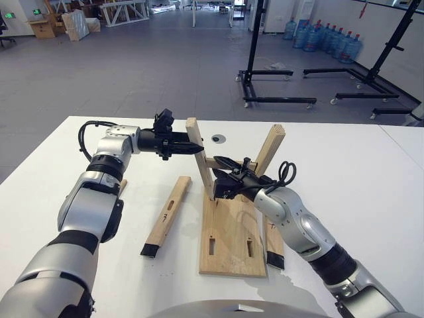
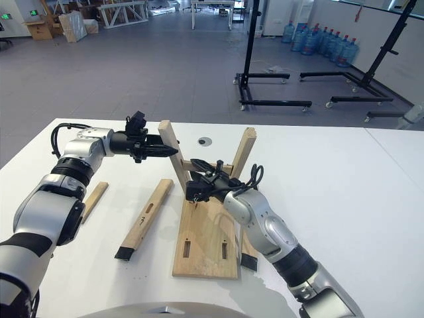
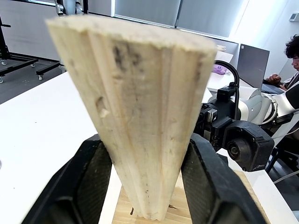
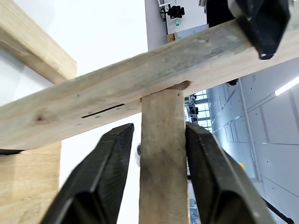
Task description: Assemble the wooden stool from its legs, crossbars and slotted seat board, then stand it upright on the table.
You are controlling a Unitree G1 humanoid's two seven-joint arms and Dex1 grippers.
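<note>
Seat board [image 1: 232, 245] lies flat on tabletop [image 1: 371, 185]. Left gripper [image 1: 193, 148] clamped on left upright leg [image 1: 202, 169] near its top. Right gripper [image 1: 221, 161] clamped on crossbar [image 4: 161, 154] beside left upright leg. Loose leg [image 1: 167, 215] lies left of board. Another leg [image 1: 273, 250] is mostly hidden under the right arm.

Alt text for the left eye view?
The left tool grips the top of an upright leg on the seat board; the right tool holds the crossbar between it and a second leg. A loose leg lies on the table.
</note>
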